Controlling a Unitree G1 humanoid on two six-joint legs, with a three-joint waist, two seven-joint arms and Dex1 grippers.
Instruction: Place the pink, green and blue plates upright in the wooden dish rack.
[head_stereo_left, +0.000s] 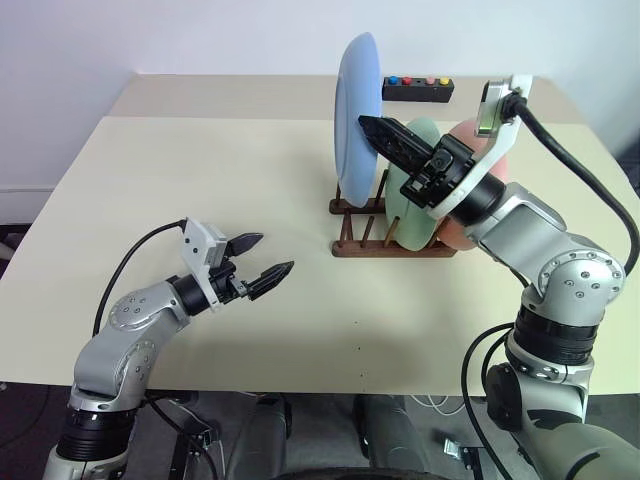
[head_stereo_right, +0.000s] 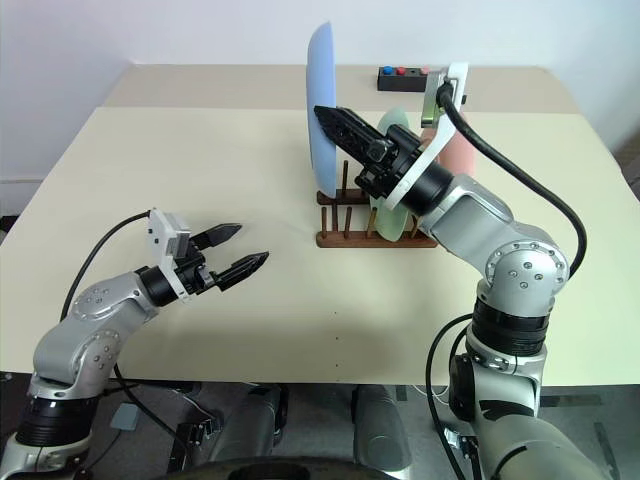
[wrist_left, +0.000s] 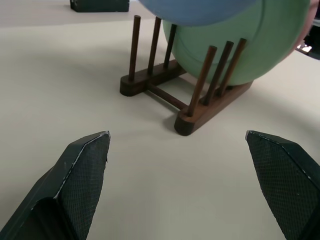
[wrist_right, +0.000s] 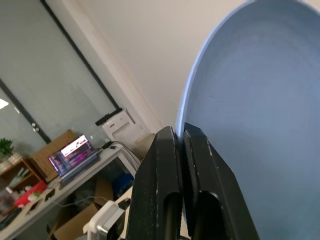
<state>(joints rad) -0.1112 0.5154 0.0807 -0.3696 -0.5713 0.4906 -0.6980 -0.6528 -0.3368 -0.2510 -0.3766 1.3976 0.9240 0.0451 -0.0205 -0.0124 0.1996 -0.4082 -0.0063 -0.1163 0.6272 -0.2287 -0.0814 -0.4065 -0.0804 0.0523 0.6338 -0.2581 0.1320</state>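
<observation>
Left eye view: a smooth, matte cream table (head_stereo_left: 200, 180) carries a small dark brown wooden dish rack (head_stereo_left: 385, 245), built of two parallel base rails joined by a crossbar, each rail bearing slim round upright pegs. Three round, glossy plates are on edge in or above the rack, which sits right of the table's centre: a blue plate (head_stereo_left: 355, 115) held up above the left end, tall and slightly tilted; a green plate (head_stereo_left: 412, 195) in the middle; and a pink plate (head_stereo_left: 490, 165) at the right end, largely hidden behind the right arm. At the far edge of the table lies a small black box with coloured buttons (head_stereo_left: 418, 89). The right gripper (head_stereo_left: 385, 138), two black tapered fingers with a finely textured face, is closed on the thin rim of the blue plate; it clasps the plate with one finger on each side, as the right wrist view confirms (wrist_right: 182, 145). The left gripper (head_stereo_left: 262, 262) hovers above bare tabletop, near and to the left of the rack, its two pointed fingers spread wide and holding nothing; the left wrist view shows the rack pegs and green plate (wrist_left: 235, 45) between the spread fingertips (wrist_left: 87, 165).
</observation>
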